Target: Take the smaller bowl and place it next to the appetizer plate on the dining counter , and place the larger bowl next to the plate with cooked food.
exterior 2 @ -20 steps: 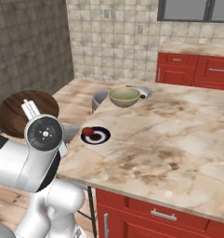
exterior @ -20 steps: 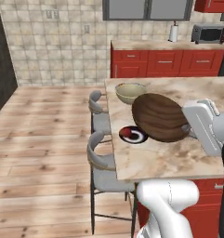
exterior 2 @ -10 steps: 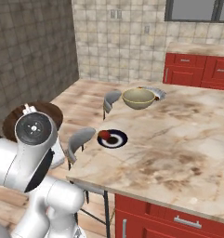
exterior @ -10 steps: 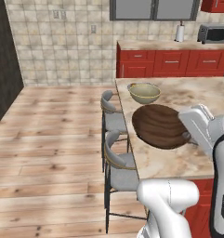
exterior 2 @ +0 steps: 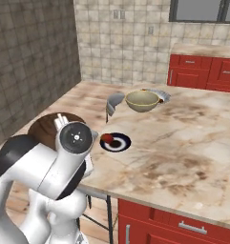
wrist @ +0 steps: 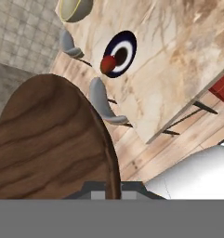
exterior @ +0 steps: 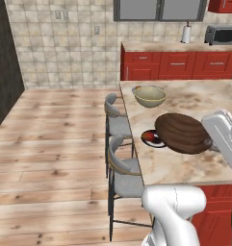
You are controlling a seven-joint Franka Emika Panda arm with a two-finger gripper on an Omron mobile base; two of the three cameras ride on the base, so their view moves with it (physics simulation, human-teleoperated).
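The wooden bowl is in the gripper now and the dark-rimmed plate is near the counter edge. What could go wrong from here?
1. The smaller bowl is held by its rim and hangs tilted; such a thin grip might slip while it is carried.
2. The appetizer plate sits close to the edge of the dining counter, above the stools. A bowl set down on that side could overhang, or nudge the plate off.

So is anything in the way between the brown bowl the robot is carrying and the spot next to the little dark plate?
Nothing visible is. The brown bowl is held up above the counter, and the stone around the dark plate looks bare. The beige bowl sits farther along.
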